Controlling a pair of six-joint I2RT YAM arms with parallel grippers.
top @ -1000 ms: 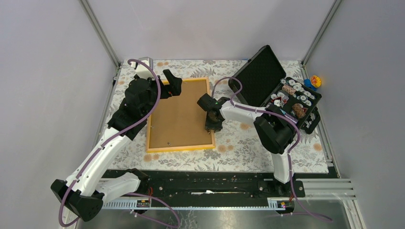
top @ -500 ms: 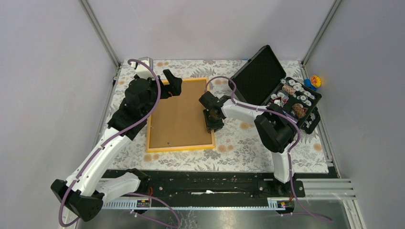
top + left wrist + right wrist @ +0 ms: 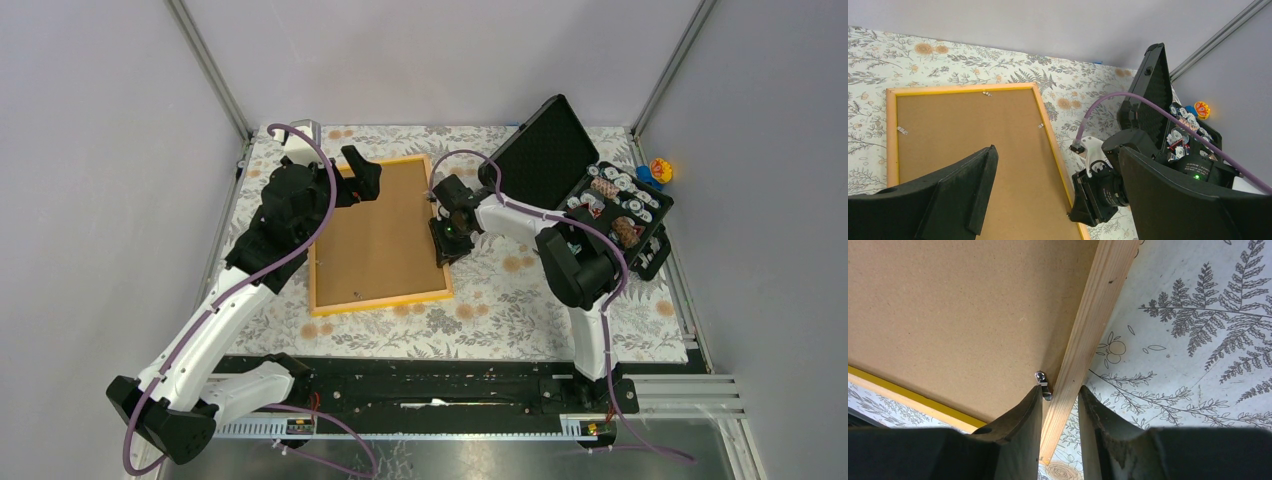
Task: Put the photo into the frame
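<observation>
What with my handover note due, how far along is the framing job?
Done: the frame lies face down on the tablecloth, the backing board sitting in it. In hand: the right claw grips the frame's right rail beside a metal clip; the left claw hangs open above. To do: no photo shows anywhere; whether it sits under the board cannot be told.

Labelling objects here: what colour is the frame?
The frame is orange-yellow, clearest in the left wrist view.
</observation>
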